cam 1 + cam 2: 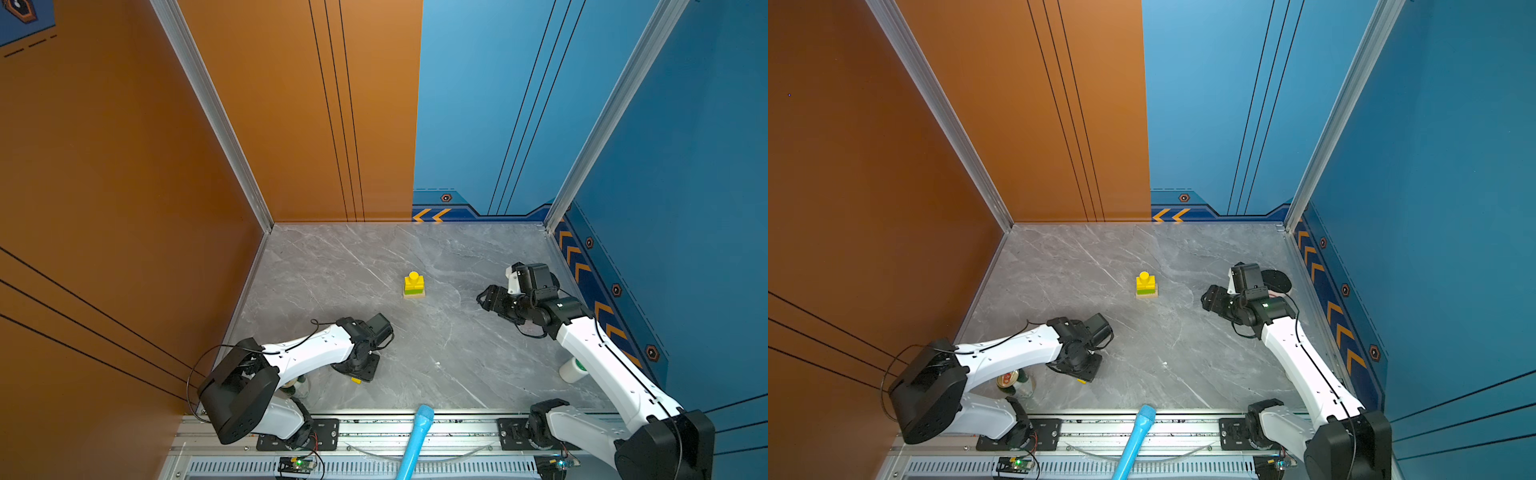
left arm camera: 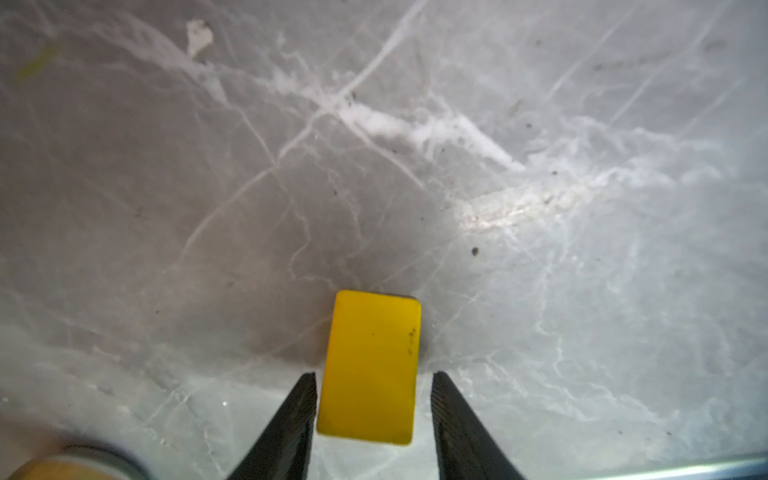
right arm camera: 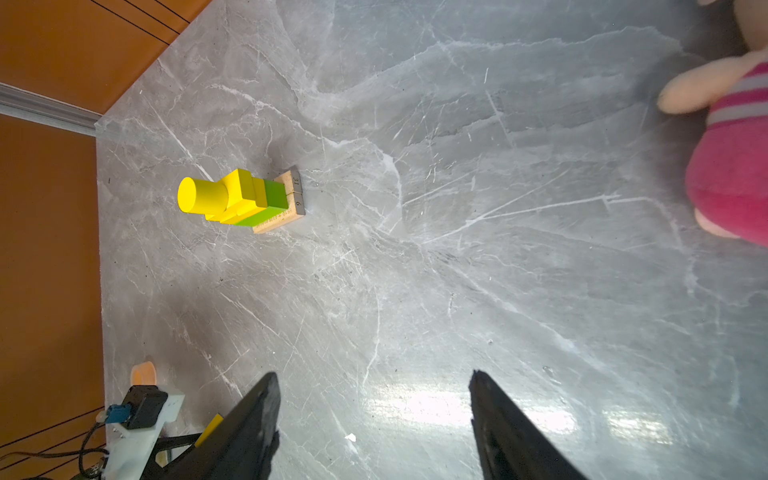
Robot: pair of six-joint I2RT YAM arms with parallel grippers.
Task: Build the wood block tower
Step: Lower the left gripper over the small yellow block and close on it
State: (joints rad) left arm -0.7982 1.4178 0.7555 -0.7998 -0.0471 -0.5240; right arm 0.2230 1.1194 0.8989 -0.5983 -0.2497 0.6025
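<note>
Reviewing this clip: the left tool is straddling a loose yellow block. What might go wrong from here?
1. The left tool sits astride the yellow block, with a small gap on each side; closing may skew or push it.
2. The tower is topped by a narrow yellow cylinder; placing another piece there may topple it.
3. The drink can stands under the left arm; a swing could clip it.

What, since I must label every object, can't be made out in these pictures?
- Drink can: in both top views the left arm covers most of it.
- White bottle: partly behind the right arm in a top view.
- Plush toy: cut off by the right wrist view's edge.
- Yellow block: in both top views only a sliver shows beneath the left end effector.
</note>
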